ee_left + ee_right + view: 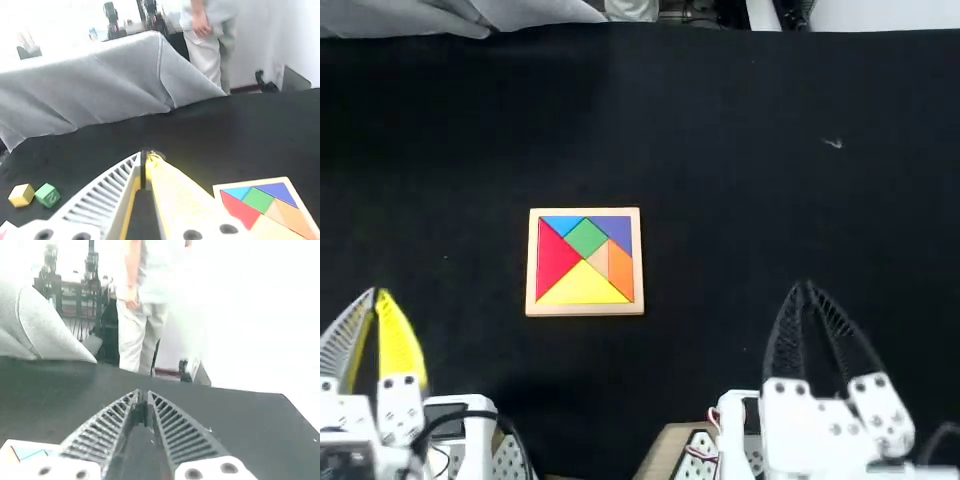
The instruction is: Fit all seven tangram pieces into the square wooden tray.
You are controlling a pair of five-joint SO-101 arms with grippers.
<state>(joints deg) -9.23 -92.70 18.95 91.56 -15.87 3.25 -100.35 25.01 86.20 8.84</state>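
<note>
Left gripper (375, 292), yellow and white, at 7 o'clock of the high view: jaws closed, empty. Right gripper (808, 285), black, at 5 o'clock: jaws closed, empty. Square wooden tray (585, 309), centre of the black cloth (770, 150), well apart from both. It lies near 3 o'clock from the left gripper and 9 o'clock from the right, neither arm clearly nearer. No long axis; sides run 12-to-6 and 9-to-3. Tangram pieces (584, 285): all seven appear seated, so the task looks finished. Left wrist view adds a yellow cube (21, 194) and a green cube (47, 194).
</note>
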